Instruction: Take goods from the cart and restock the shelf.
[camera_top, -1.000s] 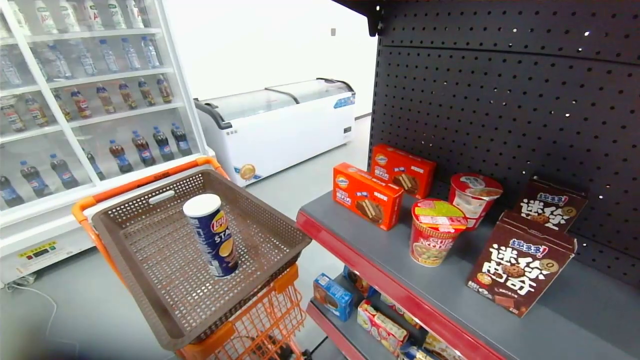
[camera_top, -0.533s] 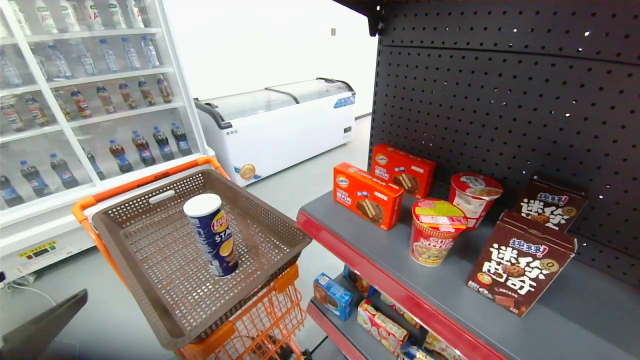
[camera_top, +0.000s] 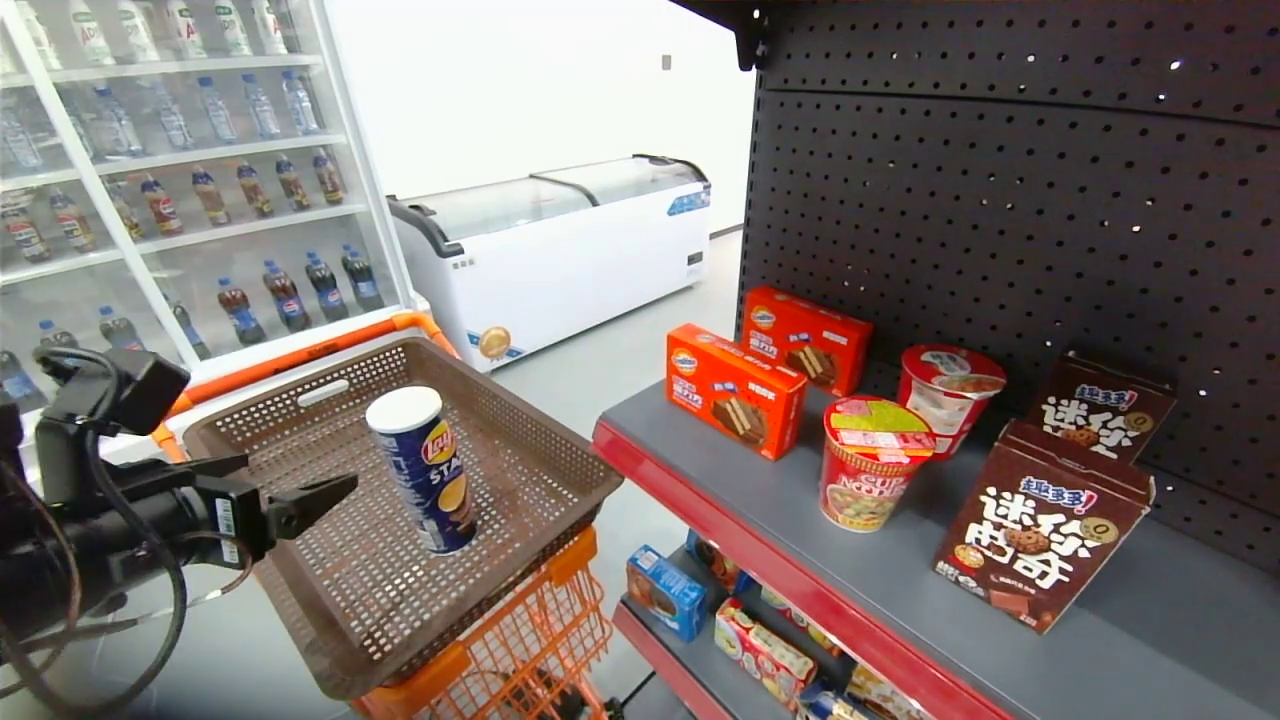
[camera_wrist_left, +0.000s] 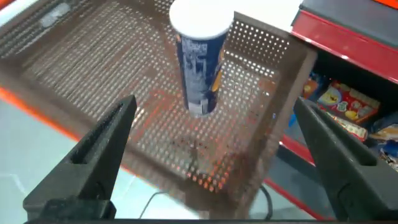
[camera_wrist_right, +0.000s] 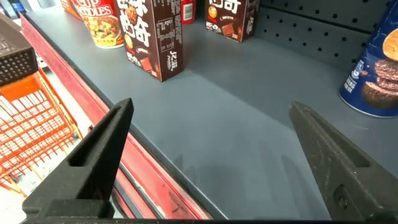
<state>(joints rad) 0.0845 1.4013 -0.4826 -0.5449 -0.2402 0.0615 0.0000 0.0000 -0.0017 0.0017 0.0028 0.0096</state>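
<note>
Can (camera_top: 422, 470) upright in basket (camera_top: 340, 585), left jaws spread nearby

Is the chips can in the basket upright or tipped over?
Upright: the chips can stands on its base in the basket, white lid facing up.

Bright even light, washed-out white wall (camera_top: 520, 90), soft shadows on the grey shelf (camera_top: 700, 455).

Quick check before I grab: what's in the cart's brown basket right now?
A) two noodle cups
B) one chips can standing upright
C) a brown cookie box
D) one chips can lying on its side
B: a single chips can stands upright in the brown basket, white lid up.
</note>
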